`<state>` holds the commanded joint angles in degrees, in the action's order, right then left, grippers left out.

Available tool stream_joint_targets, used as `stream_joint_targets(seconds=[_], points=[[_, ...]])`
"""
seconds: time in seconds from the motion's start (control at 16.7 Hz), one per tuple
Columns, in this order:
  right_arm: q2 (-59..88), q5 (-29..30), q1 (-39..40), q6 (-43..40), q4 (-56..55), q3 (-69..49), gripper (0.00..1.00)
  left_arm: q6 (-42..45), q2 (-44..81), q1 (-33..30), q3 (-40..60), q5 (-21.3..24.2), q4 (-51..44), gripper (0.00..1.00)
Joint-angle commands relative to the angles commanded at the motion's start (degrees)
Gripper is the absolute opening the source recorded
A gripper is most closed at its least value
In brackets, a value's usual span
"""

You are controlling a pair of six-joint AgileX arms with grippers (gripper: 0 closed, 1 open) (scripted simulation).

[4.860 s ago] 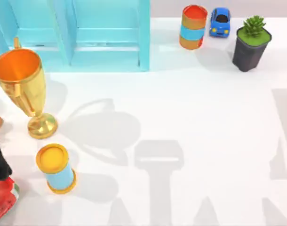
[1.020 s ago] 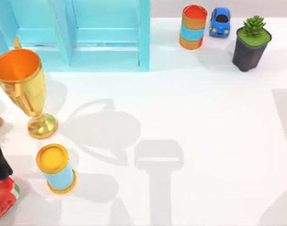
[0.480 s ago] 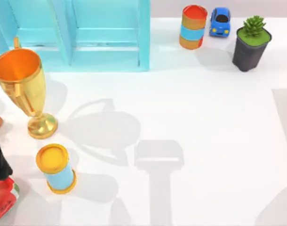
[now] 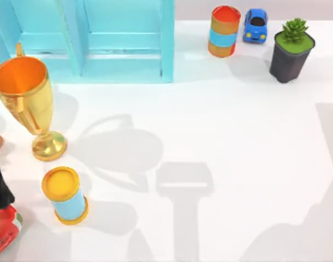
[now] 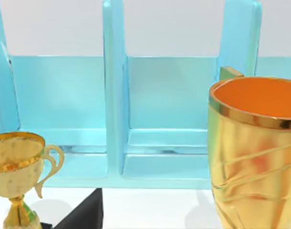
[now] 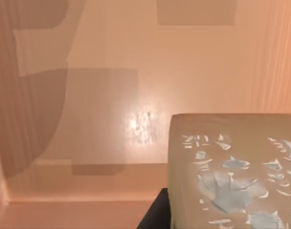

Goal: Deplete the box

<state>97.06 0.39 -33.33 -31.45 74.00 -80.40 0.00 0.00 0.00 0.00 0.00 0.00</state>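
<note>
Right arm is down in the box (image 6: 88, 95), where there's a speckled beige block (image 6: 231, 181) (can't tell the claw's state). I'd check whether the block is gripped before lifting it out of the box. Left arm idles by the trophy (image 4: 24, 98).

The top view is bright and evenly lit, the white table (image 4: 237, 136) close to washed out. Soft grey shadows fall to the right of the gold trophy (image 4: 25, 103) — its own rounded one, then arm-shaped patches lower and further right. The potted plant (image 4: 291, 50) and 2 cans cast short shadows. In the left wrist view the trophy (image 5: 254, 152) shows sharp highlights on its rim. The right wrist view is dim and orange-tinted, with 1 small glare spot.
</note>
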Motion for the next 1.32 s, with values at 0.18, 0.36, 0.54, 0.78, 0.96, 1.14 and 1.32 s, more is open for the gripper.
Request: stream_joint_targets(seconds=[0.18, 0.36, 0.54, 0.78, 0.96, 1.14, 1.32], points=[[-1.5, 0.0, 0.1, 0.1, 3.8, -3.4, 0.00, 0.0, 0.0, 0.0, 0.0, 0.0, 0.0, 1.00], [-1.5, 0.0, 0.1, 0.1, 3.9, -3.4, 0.00, 0.0, 0.0, 0.0, 0.0, 0.0, 0.0, 1.00], [-1.0, 0.0, 0.9, 0.8, 3.7, -3.5, 0.00, 0.0, 0.0, 0.0, 0.0, 0.0, 0.0, 1.00], [2.3, 0.1, 8.6, 8.8, 2.9, -6.0, 0.00, 0.0, 0.0, 0.0, 0.0, 0.0, 0.0, 1.00], [6.7, 0.2, 18.7, 19.2, 1.7, -9.3, 0.00, 0.0, 0.0, 0.0, 0.0, 0.0, 0.0, 1.00], [11.9, 0.2, 30.8, 31.5, 0.3, -13.1, 0.00, 0.0, 0.0, 0.0, 0.0, 0.0, 0.0, 1.00], [17.4, 0.2, 43.5, 44.3, -1.3, -17.2, 0.00, 0.0, 0.0, 0.0, 0.0, 0.0, 0.0, 1.00]])
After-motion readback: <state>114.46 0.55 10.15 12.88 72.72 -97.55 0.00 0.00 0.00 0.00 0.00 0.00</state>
